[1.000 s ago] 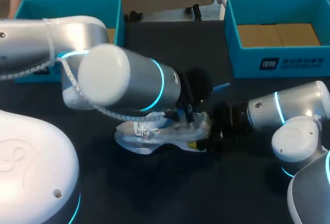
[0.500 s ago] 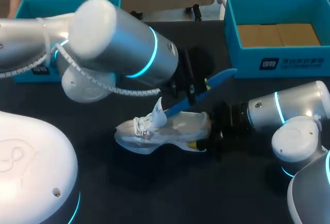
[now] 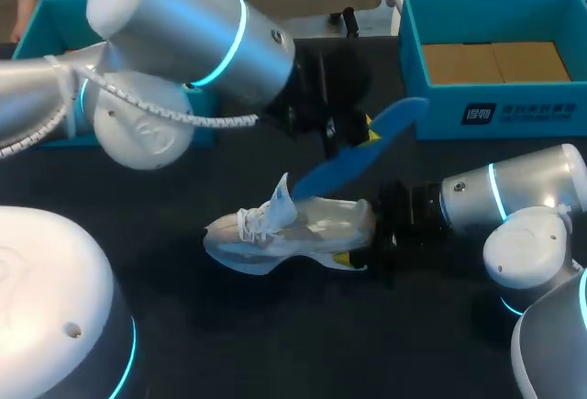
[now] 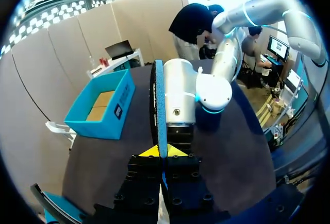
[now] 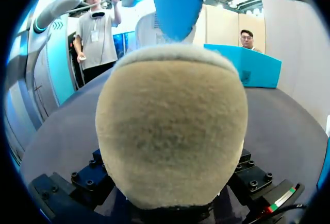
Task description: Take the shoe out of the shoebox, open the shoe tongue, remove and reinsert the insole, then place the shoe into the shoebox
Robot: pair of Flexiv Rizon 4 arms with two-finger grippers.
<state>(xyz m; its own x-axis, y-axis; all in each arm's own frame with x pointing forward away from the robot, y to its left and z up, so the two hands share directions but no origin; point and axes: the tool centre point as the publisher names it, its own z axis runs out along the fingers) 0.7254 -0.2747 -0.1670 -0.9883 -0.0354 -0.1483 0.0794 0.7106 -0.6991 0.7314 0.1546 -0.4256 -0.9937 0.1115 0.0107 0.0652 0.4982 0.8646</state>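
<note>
A white shoe lies on the dark table, toe toward my left, tongue raised. My right gripper is at its heel, one yellow tip showing against the near side. In the right wrist view the beige heel fills the space between the fingers and hides them. Above the shoe, my left gripper is shut on a blue insole that hangs tilted, its lower end just over the shoe's opening. In the left wrist view the insole stands edge-on between the yellow tips of the left gripper.
An open teal shoebox with a cardboard floor stands at the back right. A second teal box sits at the back left, partly behind my left arm. My right arm's elbow rests low at the right.
My left arm has risen, drawing the blue insole up out of the shoe. The shoe and right gripper have stayed put.
</note>
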